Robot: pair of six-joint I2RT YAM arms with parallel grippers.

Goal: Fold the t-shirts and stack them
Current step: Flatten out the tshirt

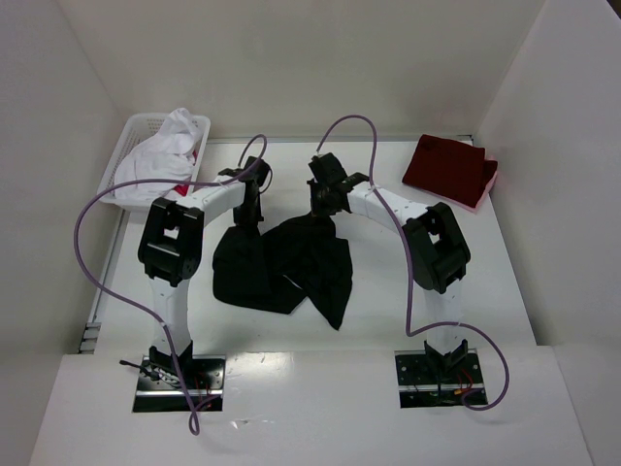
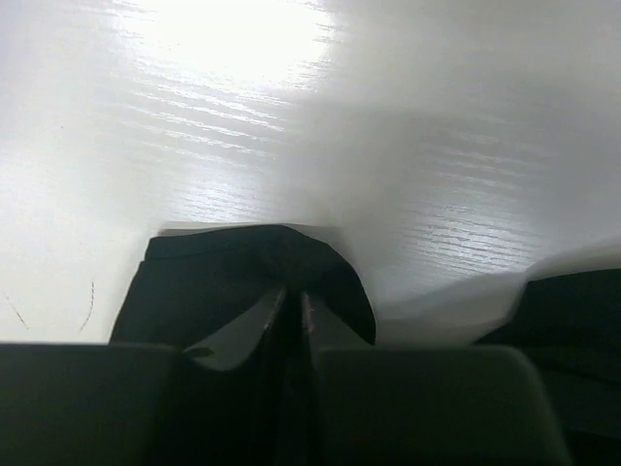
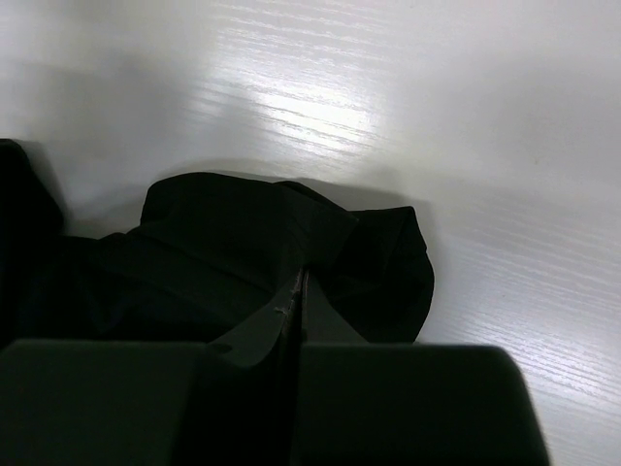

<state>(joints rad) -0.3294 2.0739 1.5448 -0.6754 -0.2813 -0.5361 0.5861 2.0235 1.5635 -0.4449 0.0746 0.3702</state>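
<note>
A black t-shirt lies crumpled in the middle of the table, and both grippers hold its far edge. My left gripper has its fingers pinched on a fold of the black cloth; in the left wrist view the left gripper shows only a thin dark gap. My right gripper is shut on another bunched part of the same shirt, and in the right wrist view the right gripper has its fingers pressed together. A folded dark red t-shirt lies at the back right.
A white lattice basket at the back left holds a heap of white cloth with a bit of red. The dark red shirt rests on a lighter red layer. White walls enclose the table on three sides.
</note>
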